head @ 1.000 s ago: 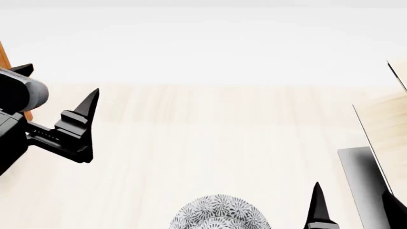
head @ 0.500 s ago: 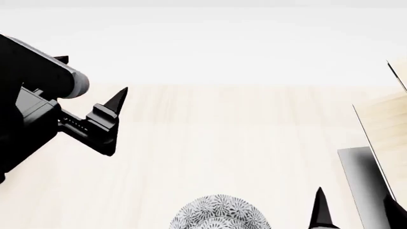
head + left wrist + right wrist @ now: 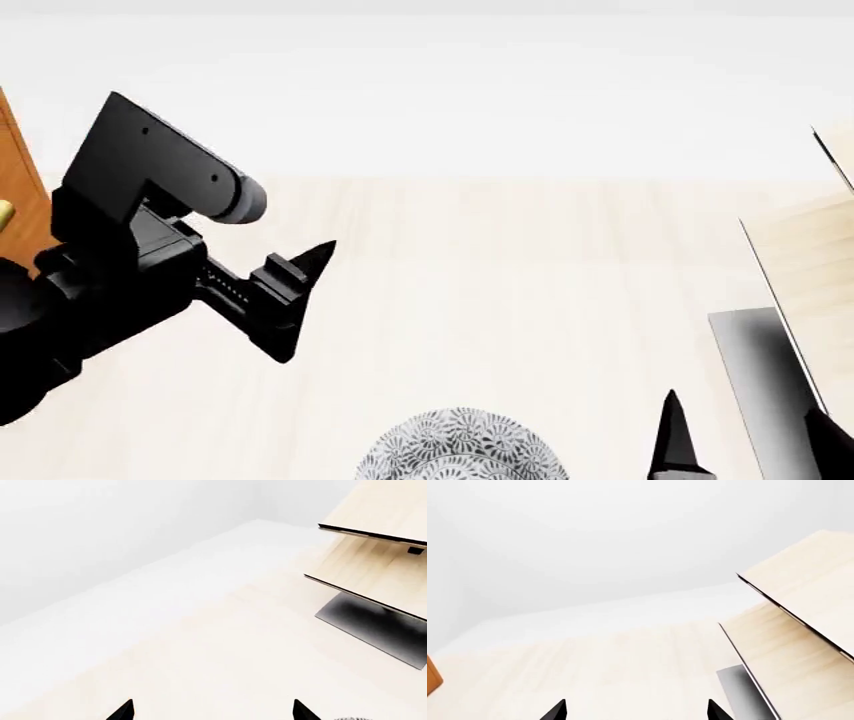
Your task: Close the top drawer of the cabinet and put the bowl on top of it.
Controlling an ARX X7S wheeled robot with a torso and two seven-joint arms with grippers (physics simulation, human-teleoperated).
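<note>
I judge the bowl [image 3: 461, 447] rigid, light, probably slick: best pinched over its rim. It sits on the pale floor at the head view's lower edge, between my grippers. Left gripper [image 3: 212, 711] and right gripper [image 3: 635, 711] both gape, empty. Cabinet [image 3: 19, 175] far left.

The bowl [image 3: 461, 448] is white under a fine grey floral pattern. Left of it, the cabinet [image 3: 19, 180] is orange-brown with a brass spot. Right of the bowl, the plywood structure [image 3: 814, 250] is pale with a black base [image 3: 373, 627]. The left gripper [image 3: 296, 300] is black.
</note>
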